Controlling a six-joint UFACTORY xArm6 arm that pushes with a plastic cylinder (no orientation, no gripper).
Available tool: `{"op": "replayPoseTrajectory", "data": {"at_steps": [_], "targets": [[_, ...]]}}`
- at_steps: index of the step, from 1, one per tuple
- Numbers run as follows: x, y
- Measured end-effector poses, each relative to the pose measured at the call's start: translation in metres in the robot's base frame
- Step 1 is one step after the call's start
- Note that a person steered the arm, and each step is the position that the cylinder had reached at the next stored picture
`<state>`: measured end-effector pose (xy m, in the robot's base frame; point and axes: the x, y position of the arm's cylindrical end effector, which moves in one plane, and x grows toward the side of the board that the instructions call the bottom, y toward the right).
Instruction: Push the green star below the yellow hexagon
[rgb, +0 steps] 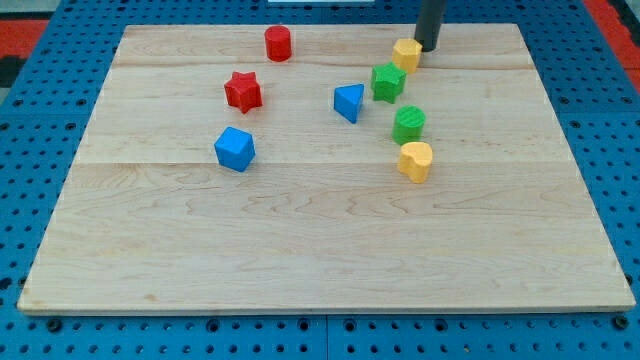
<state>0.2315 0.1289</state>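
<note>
On the wooden counter (300, 250), the things farthest to the view's left of my tip are a blue cube (235, 149) and a red star (242, 91), both well apart from it and lower in the view. A red block (278, 43) that looks like a cylinder or hexagon is found at about the tip's height, well to its left. Nearer, a blue triangular block (349, 102) sits below and left of the tip.

The green star (388, 81) is seen just below and left of the tip, close beside the yellow hexagon (406, 54), towards the view's bottom-left; whether the two touch cannot be told. The hexagon is immediately left of my tip (427, 47), seemingly in contact with it. Well below the tip lie a green round block (408, 124) and, lower again, a yellow heart-like block (415, 161).

No jaws are fitted, only a plain rod, so nothing is held or released.

The star is judged slightly left of true "below". Two risks are foreseen: the tip rests against the hexagon, so any leftward move would shove the reference block instead and might carry the star with it. A push on the star from above in the view, if overdone, could drive it into the green round block.
</note>
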Motion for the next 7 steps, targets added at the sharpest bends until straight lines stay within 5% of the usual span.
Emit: {"op": "replayPoseTrajectory", "data": {"at_steps": [2,4,7], "targets": [[-0.030,-0.052],[0.054,-0.081],[0.073,-0.059]]}}
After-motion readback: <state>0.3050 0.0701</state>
